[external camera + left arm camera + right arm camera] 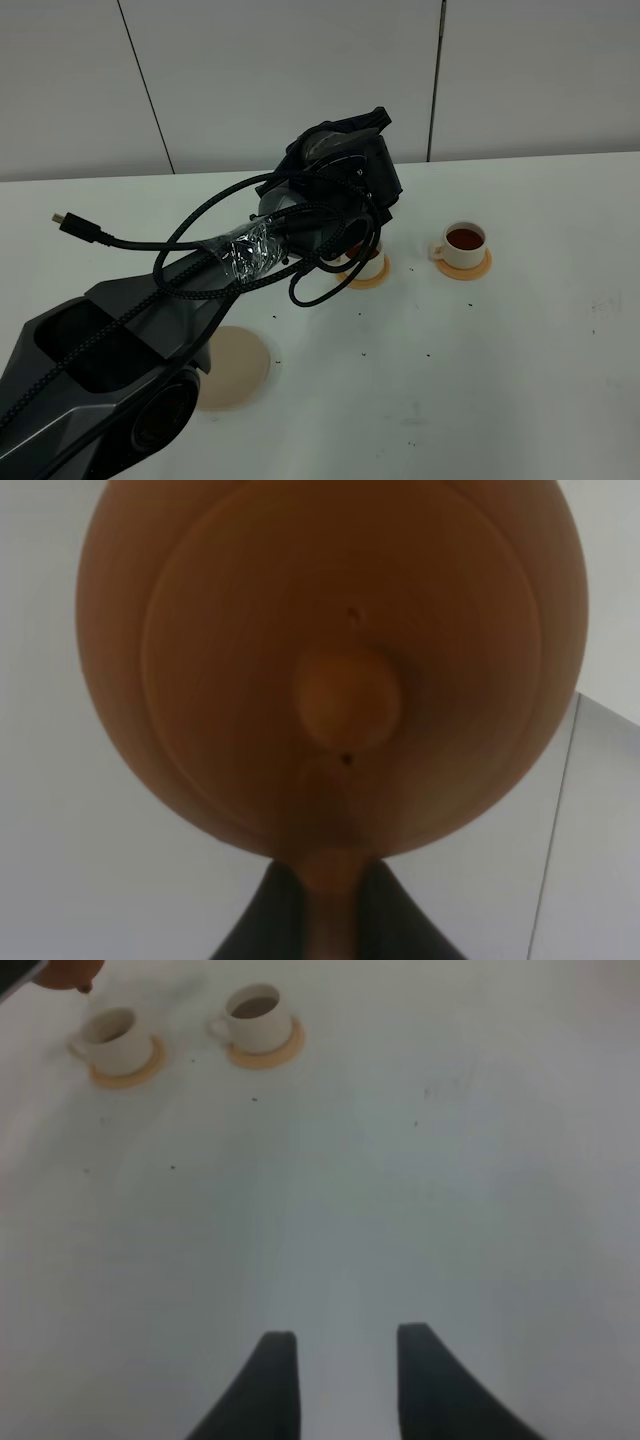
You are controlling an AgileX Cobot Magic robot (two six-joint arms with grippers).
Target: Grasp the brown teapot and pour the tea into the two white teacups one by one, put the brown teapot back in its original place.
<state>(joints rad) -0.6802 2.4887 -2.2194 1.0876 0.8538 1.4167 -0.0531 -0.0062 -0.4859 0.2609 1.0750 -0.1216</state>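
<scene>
White counter [520, 360] below; my left pincer [328, 905], clenched on the brown teapot [330, 660], seems mid-pour over teacup 2 [112, 1038]; next, level it for the beige coaster [238, 368].

This looks like a robotics lab or test room. There is a bare white desk [500, 380], plain white wall panels [300, 80], and a black robot arm [110, 340] wrapped in taped cables [245, 250].

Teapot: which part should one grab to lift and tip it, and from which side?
The loop handle, approached from the handle's side, jaws across it, as the left gripper holds it now. The teapot body is round, smooth and wide, likely too broad for the jaws; the handle is a narrow strip that fits between them.
</scene>
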